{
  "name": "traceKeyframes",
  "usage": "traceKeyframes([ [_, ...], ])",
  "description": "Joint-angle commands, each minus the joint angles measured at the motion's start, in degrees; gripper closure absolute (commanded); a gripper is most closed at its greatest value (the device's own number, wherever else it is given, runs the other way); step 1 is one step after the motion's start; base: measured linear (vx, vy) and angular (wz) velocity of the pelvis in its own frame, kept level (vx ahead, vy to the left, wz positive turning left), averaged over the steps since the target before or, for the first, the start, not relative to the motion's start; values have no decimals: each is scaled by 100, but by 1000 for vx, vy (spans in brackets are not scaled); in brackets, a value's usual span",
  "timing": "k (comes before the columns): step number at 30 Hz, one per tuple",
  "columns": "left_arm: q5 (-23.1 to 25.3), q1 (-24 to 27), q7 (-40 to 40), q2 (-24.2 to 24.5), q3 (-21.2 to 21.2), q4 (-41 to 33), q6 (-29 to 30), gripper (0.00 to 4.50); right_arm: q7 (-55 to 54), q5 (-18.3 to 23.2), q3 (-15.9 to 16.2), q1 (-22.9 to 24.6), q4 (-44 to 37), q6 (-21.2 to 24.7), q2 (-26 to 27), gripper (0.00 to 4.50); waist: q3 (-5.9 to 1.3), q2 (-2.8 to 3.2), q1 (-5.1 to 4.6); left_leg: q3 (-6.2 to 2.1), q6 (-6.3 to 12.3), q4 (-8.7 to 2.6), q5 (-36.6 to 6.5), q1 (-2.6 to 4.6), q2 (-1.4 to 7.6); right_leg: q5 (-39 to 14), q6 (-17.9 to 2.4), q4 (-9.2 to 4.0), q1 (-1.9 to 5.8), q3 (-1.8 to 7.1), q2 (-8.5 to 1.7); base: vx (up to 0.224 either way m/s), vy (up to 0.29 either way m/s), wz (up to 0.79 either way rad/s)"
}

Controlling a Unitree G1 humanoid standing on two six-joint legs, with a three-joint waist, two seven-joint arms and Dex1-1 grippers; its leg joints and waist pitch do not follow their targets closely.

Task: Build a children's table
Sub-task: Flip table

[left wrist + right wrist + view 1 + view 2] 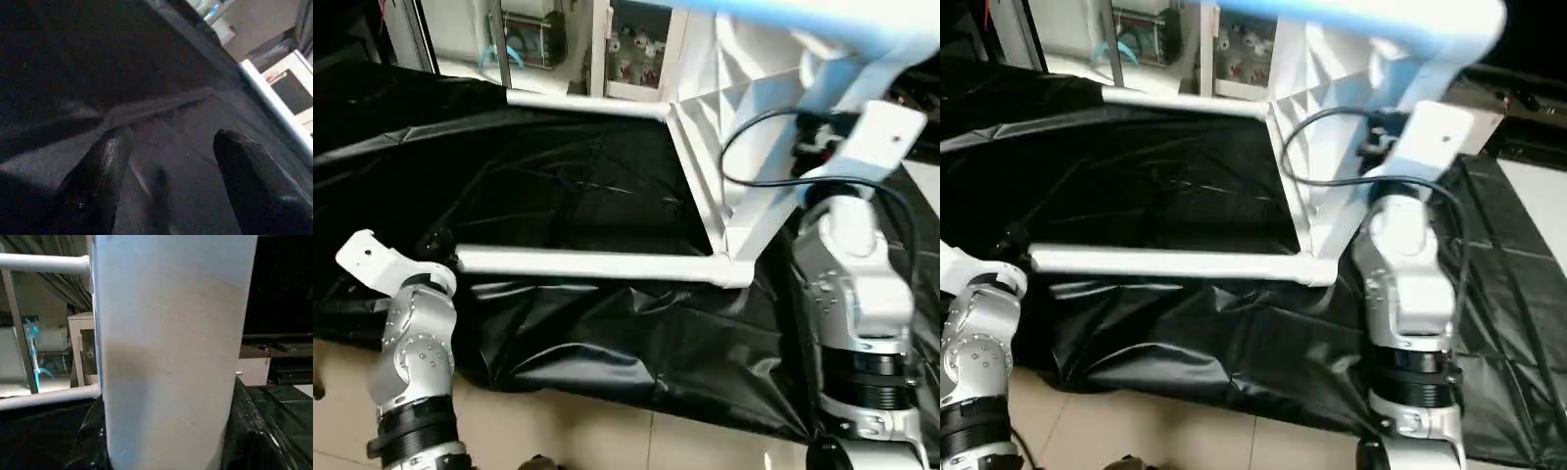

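The white tabletop (744, 127) stands on its edge on the black sheet, its ribbed underside facing left. Two white legs stick out of it to the left: a near leg (587, 262) and a far leg (587, 106). A third leg (803, 24), blurred, runs across above the tabletop's upper edge. My right arm (857, 284) reaches up to it, and the tabletop's broad white near edge stands right in front of that wrist's camera. My left gripper (168, 142) hangs open over the black sheet with nothing between its fingers (102, 166).
A crumpled black sheet (558, 176) covers the work surface, and its near edge meets tiled floor (607, 441). Shelves and glass-fronted cabinets (538, 39) stand at the back. A black cable (744, 147) loops from my right wrist across the tabletop.
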Motion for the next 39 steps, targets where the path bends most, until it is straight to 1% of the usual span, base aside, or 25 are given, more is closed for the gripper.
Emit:
traceKeyframes([
  [1,91,-134,-169,18,-201,46,-57,138,-124,-64,-86,14,191,212,19,233,-326,109,-63,-108,-666,-483,-1485,232,253,-728,-303,-367,89,203,-259,0,0,0],
  [3,224,-129,-335,100,-350,26,-116,138,-118,-107,-76,-20,201,222,30,216,-325,72,-72,-120,-673,-498,-1622,215,254,-961,-288,-384,104,203,-278,0,0,0],
  [6,599,-2,-842,399,-818,-140,-227,138,33,-46,-50,-38,118,218,48,188,-326,69,-79,-123,-662,-497,-1673,219,255,-1078,-255,-396,84,211,-288,0,0,0],
  [8,850,116,-1200,628,-1178,-310,-248,138,220,-8,-8,-6,52,184,-11,171,-334,73,-77,-128,-624,-499,-1607,207,263,-1047,-224,-387,87,212,-294,0,0,0],
  [10,1022,199,-1465,817,-1454,-453,-263,138,475,91,47,14,17,188,-76,159,-336,85,-98,-119,-648,-491,-1474,213,267,-774,-312,-348,87,212,-279,0,0,0],
  [12,1179,539,-2536,1443,-2364,-1281,-47,138,1619,341,415,200,-255,-43,-514,150,-342,119,-60,-148,-578,-496,-1499,205,293,-706,-321,-331,128,197,-307,0,0,0],
  [13,1190,626,-2806,1599,-2582,-1507,16,138,1927,407,510,260,-342,-110,-638,150,-330,117,-67,-133,-541,-499,-1498,210,315,-582,-345,-313,117,201,-292,0,0,0],
  [14,1204,705,-3057,1761,-2771,-1709,62,138,2180,489,566,335,-440,-86,-756,150,-326,97,-90,-109,-511,-486,-1413,199,290,-447,-458,-301,113,209,-277,0,0,0],
  [16,1348,823,-3482,2122,-3133,-1995,54,120,2351,591,489,460,-563,-85,-877,146,-323,106,-67,-99,-451,-479,-1324,191,287,-447,-574,-303,123,223,-300,0,0,0],
  [18,1657,961,-4329,2726,-3748,-2421,-178,103,2585,662,193,798,-846,-368,-1109,145,-312,98,-51,-95,-395,-487,-1332,189,289,-603,-553,-336,130,235,-301,0,0,0],
  [19,1657,961,-4329,2726,-3748,-2421,-178,99,2585,662,193,798,-846,-368,-1109,145,-317,114,-31,-100,-392,-479,-1326,204,302,-606,-542,-323,130,236,-313,0,0,0],
  [20,1693,976,-4528,2828,-3844,-2503,-251,91,2648,675,137,873,-922,-433,-1145,145,-296,114,-65,-82,-455,-498,-1414,217,286,-699,-624,-328,96,234,-269,0,0,0],
  [22,1647,874,-4694,2889,-3931,-2772,-313,72,2868,776,-17,1170,-1172,-560,-1282,145,-290,161,-24,-76,-518,-499,-1601,257,304,-819,-669,-340,74,243,-273,0,0,0],
  [24,1638,668,-4762,2892,-3973,-3004,-312,61,3076,807,-141,1443,-1326,-709,-1391,145,-286,180,-18,-100,-567,-521,-1827,244,303,-1001,-703,-345,94,231,-284,0,0,0],
  [25,1655,600,-4775,2893,-3986,-3047,-335,55,3116,812,-173,1500,-1354,-743,-1401,145,-281,166,-23,-97,-563,-526,-1878,244,303,-1067,-694,-364,89,234,-284,0,0,0],
  [26,1669,436,-4762,2868,-4000,-3121,-402,44,3192,774,-193,1616,-1405,-875,-1443,145,-275,187,-31,-116,-566,-529,-1967,231,295,-1210,-720,-367,95,233,-295,0,0,0],
  [27,1672,421,-4760,2868,-4001,-3126,-414,44,3197,769,-191,1627,-1411,-890,-1448,145,-269,166,-39,-114,-569,-529,-2013,228,293,-1291,-715,-389,92,232,-297,0,0,0],
  [28,1696,316,-4772,2881,-3990,-3161,-471,33,3284,878,-203,1707,-1464,-892,-1452,145,-270,173,-44,-121,-550,-525,-2025,220,289,-1361,-723,-390,105,234,-307,0,0,0],
  [30,1736,141,-4829,2917,-3885,-3258,-554,21,3504,1430,-426,1806,-1622,-628,-1400,118,-269,179,-54,-128,-484,-518,-2072,209,287,-1476,-711,-399,113,240,-314,0,0,0],
  [31,1736,137,-4830,2918,-3880,-3261,-556,12,3510,1450,-435,1808,-1627,-617,-1398,111,-266,162,-73,-132,-459,-523,-2066,197,283,-1500,-709,-402,124,237,-309,0,0,0],
  [32,1701,95,-4890,2952,-3792,-3330,-556,1,3698,1840,-575,1826,-1720,-407,-1466,108,-268,191,-86,-131,-420,-511,-2049,204,276,-1549,-735,-406,109,234,-306,0,0,0],
  [34,1656,75,-4925,2959,-3755,-3384,-505,0,3850,2176,-666,1841,-1768,-204,-1532,86,-274,188,-98,-135,-404,-505,-2016,196,283,-1549,-767,-399,119,234,-311,0,0,0],
  [35,1641,60,-5007,3026,-3725,-3446,-480,0,4167,2629,-711,1884,-1866,91,-1679,75,-272,216,-111,-139,-366,-498,-1988,206,278,-1503,-807,-391,124,232,-299,0,0,0],
  [37,1669,46,-5052,3088,-3735,-3472,-476,0,4428,2895,-669,1930,-1933,279,-1806,69,-273,223,-125,-140,-323,-492,-1927,194,284,-1386,-851,-387,128,225,-287,0,0,0],
  [39,1773,-7,-5066,3154,-3781,-3483,-492,0,4749,3119,-506,2008,-2029,478,-1974,43,-276,242,-129,-139,-312,-488,-1904,196,286,-1383,-919,-390,131,221,-293,0,0,0],
])
